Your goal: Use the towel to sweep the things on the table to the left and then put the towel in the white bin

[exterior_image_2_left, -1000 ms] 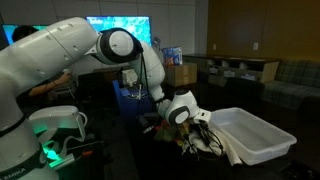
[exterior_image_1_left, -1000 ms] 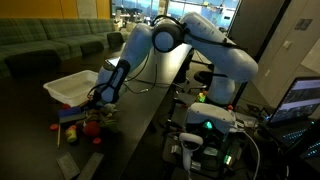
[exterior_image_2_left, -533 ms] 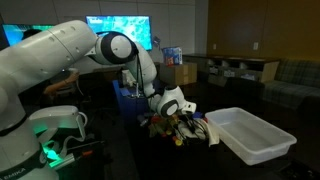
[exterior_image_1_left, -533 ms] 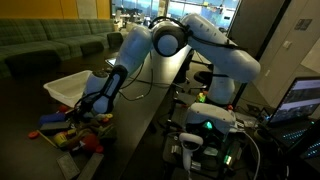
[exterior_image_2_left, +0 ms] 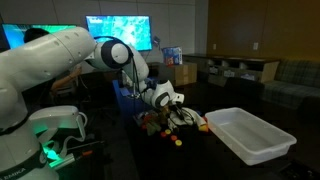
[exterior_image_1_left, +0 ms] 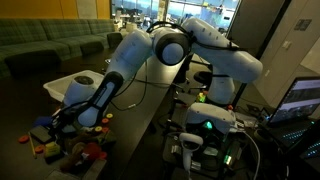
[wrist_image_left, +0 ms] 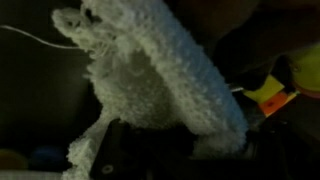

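The arm [exterior_image_1_left: 150, 50] reaches down low over the dark tabletop [exterior_image_1_left: 130, 120], its wrist just above a heap of small coloured toys [exterior_image_1_left: 60, 145]. In both exterior views the white bin [exterior_image_2_left: 250, 140] stands on the tabletop beside the heap, apart from the wrist. In the wrist view the white knitted towel [wrist_image_left: 150, 75] fills about a third of the frame. It is bunched between the jaws and spills up and over them, so the fingertips are hidden; the jaws are closed down on the cloth. A yellow toy [wrist_image_left: 272, 92] shows just past the towel's edge. The towel can be made out in one exterior view.
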Tool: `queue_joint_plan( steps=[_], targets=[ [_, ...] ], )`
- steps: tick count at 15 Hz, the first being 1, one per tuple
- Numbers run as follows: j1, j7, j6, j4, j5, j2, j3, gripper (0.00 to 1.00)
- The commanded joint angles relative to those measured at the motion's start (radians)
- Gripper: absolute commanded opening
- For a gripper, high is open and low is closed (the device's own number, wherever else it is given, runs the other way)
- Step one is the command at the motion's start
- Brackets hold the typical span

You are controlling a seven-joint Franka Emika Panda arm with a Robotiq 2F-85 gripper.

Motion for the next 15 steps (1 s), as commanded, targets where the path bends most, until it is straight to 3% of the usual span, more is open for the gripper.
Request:
queue_joint_plan(
  steps=[1,5,11,15],
  targets=[
    [-0.005,-0.007,-0.027,0.081,-0.005,0.010,0.036,0.00],
    [-0.072,-0.076,-0.009,-0.016,-0.016,-0.090,0.116,0.00],
    [-0.316,-0.240,0.045,-0.316,-0.003,-0.317,0.321,0.00],
    [-0.437,-0.240,0.076,-0.517,0.019,-0.449,0.339,0.00]
  ],
)
